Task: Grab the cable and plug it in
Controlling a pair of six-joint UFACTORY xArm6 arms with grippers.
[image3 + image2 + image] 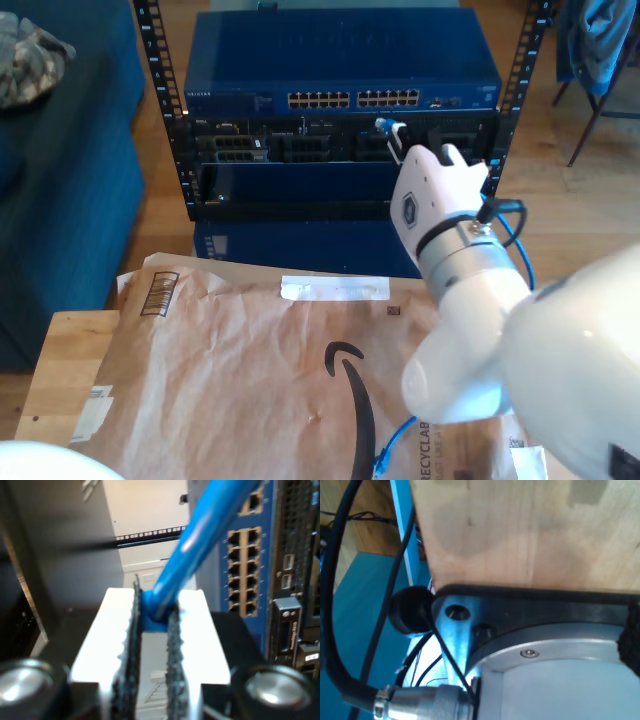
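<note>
The thin bright blue network cable (200,540) is held in my second gripper (154,630): in the second wrist view its jaws are nearly closed, with the dark toothed pads (131,645) pressing on both sides of the blue end of the cable, and the cable goes up and away from the jaws toward the blue network switch with rows of square ports (244,570). In the exterior view this white gripper (393,135) is raised in front of the black metal rack (340,150), and the small blue plug end (384,125) is just beside the front of the dark units under the blue switch (340,70); I cannot tell if the plug touches any port. Another part of the blue cable (518,250) hangs on the exterior view's right of the white arm (470,290), and one more end lies on the brown paper packaging (250,380) near the lower edge of that view. This paper covers the light wooden table (60,360). The first wrist view looks at a pale wooden surface (530,530), a black and silver round base (545,635) and thick black robot cables (335,630); the jaws of my first gripper are not visible there, so I cannot tell their state.
</note>
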